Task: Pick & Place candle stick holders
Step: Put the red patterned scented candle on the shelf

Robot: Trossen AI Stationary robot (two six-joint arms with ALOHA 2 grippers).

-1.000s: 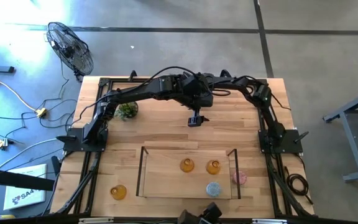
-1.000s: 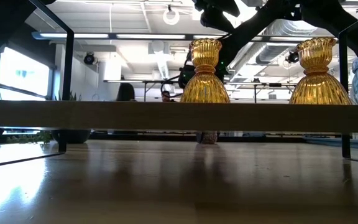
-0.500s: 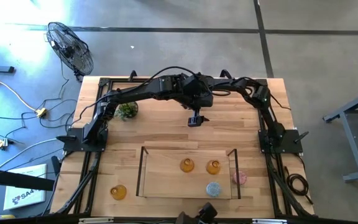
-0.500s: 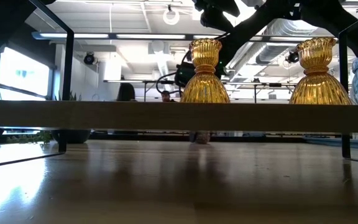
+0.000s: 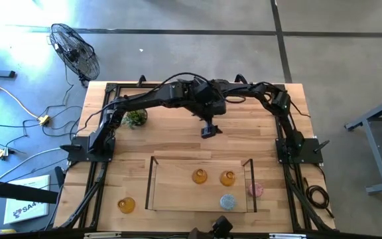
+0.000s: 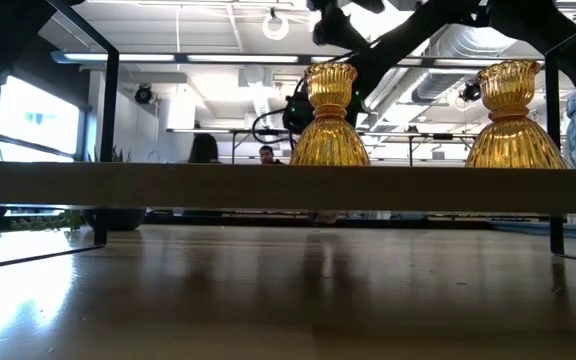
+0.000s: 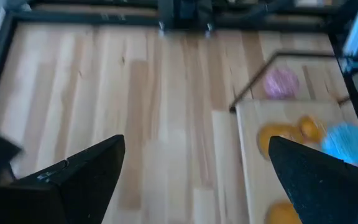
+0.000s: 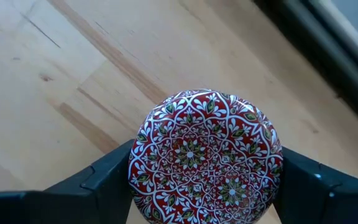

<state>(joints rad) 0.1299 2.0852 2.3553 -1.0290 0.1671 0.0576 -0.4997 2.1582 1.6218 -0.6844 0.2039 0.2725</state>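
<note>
My right gripper (image 8: 205,186) is shut on a round thing with a red, white and green patterned top (image 8: 205,155), close above the wood. My left gripper (image 7: 196,149) is open and empty, high over the table. Both wrists meet over the table's far middle (image 5: 207,98). I cannot tell from above which arm's gripper (image 5: 207,129) hangs below them. Two amber holders (image 5: 199,176) (image 5: 227,178) and the light blue one (image 5: 227,200) stand on the tray (image 5: 174,192). The pink one (image 5: 255,189) and a third amber one (image 5: 126,204) stand on the table. The mauve holder is the patterned thing in my right gripper. My right gripper has the round patterned thing between its two fingers, one finger (image 8: 104,183) on each opposite side of its rim (image 8: 135,168). The fingers come from above, and the patterned top faces up. I cannot tell whether it stands on the table or is lifted.
The tray has dark upright frames at its left (image 5: 151,182) and right (image 5: 249,182) ends. The green mossy ball (image 5: 136,118) lies at the far left. A dark rail (image 8: 334,43) runs close past the patterned thing. Bare wood (image 5: 178,143) lies between the arms and the tray.
In the high view the hanging gripper over the table's middle has turned a little, and the joined wrists have shifted slightly toward the table's left. In the low view a small reddish thing far back at table height has moved toward the table's left.
</note>
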